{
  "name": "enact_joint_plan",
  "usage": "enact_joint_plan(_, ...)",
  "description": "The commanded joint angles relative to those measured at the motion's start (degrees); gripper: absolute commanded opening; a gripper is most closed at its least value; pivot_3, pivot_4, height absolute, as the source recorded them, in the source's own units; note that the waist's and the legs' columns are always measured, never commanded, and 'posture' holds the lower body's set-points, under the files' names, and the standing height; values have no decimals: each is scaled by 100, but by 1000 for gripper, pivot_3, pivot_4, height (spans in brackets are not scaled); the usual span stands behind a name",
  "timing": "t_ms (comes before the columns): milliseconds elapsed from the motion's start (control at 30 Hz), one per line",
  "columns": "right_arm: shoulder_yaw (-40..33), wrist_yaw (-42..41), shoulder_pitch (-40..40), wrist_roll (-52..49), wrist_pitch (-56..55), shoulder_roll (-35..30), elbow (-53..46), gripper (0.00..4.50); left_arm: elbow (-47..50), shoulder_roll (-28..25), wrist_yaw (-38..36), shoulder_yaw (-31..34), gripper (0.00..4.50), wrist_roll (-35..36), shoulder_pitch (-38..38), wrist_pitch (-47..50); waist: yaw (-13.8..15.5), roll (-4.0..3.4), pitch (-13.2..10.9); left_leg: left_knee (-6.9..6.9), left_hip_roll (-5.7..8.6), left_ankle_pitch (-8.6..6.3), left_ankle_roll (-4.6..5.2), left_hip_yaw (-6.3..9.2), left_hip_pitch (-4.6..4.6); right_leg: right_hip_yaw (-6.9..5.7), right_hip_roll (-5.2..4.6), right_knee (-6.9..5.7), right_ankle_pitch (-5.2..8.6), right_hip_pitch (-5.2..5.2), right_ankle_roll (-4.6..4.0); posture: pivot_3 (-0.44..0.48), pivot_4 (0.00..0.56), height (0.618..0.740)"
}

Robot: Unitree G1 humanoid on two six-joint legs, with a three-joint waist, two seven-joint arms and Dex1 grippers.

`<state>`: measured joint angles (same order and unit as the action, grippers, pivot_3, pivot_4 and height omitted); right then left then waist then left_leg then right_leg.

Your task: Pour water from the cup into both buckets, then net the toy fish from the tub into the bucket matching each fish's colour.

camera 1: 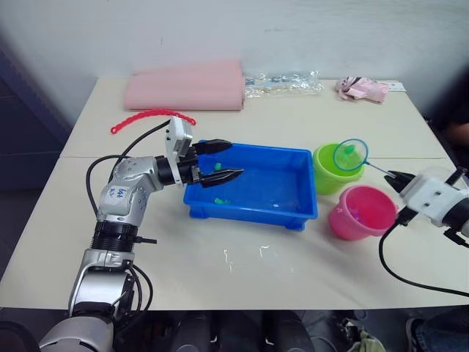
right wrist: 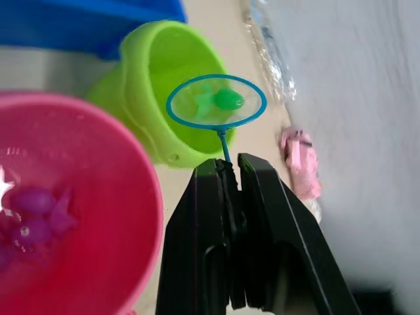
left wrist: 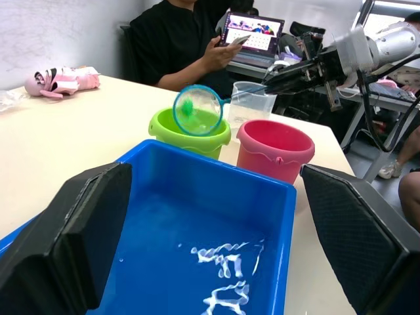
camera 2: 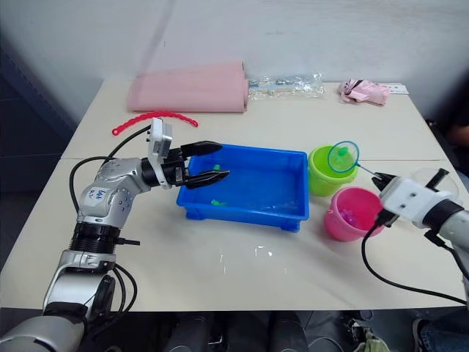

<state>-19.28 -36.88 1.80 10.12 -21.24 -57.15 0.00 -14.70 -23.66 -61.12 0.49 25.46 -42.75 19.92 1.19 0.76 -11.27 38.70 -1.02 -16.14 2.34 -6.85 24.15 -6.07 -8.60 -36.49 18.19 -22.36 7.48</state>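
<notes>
I see the small round blue-rimmed net (camera 1: pixel 350 155) with sheer mesh carrying one tiny green plastic fish (right wrist: pixel 228 100), its thin handle running back to my right claw (right wrist: pixel 230 167), which is clenched on that handle. The hoop hangs over the mouth of the lime green plastic bucket (camera 1: pixel 332 173). Just beside it stands the hot pink plastic bucket (camera 1: pixel 362 213), with purple-pink fish (right wrist: pixel 33 220) lying in its bottom. The two buckets nearly touch, and the green one sits close to the right end wall of the shallow bright blue plastic tub (camera 1: pixel 253 209). Small green fish (camera 1: pixel 220 200) lie in the tub's water near its left end.

My left claw (camera 1: pixel 221 161) is released, fingers spread wide, hovering over the tub's left rim. The clear faceted cup (left wrist: pixel 251 105) stands to the right of the buckets. The front strip of the pale bench (camera 1: pixel 242 271) is bare.
</notes>
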Motion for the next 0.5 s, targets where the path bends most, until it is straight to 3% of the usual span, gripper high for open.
enact_joint_plan(33, -12, 465, 111, 647, -600, -309, 100, 0, 243, 13, -4, -39, 4460, 11, -180, 15, 4, 0, 0, 2, 0, 0, 0, 0, 0, 0, 0, -1, 0, 0, 0, 0, 150, 740)
enact_joint_plan(367, 174, 1193, 301, 1623, -1352, -861, 550, 0, 69, -116, -335, 23, 4460, -1, -327, -387, -3, 0, 0, 4, -3, 1, -1, 1, 0, -1, 2, 0, 0, 2, 0, 0, 150, 740)
enact_joint_plan(500, 250, 1282, 408, 1581, -1477, -916, 657, 0, -50, -168, -400, 21, 4460, -58, -350, -567, -11, 0, 0, 6, -3, 0, -1, 0, 0, 0, 2, -1, 0, 2, 0, 0, 150, 740)
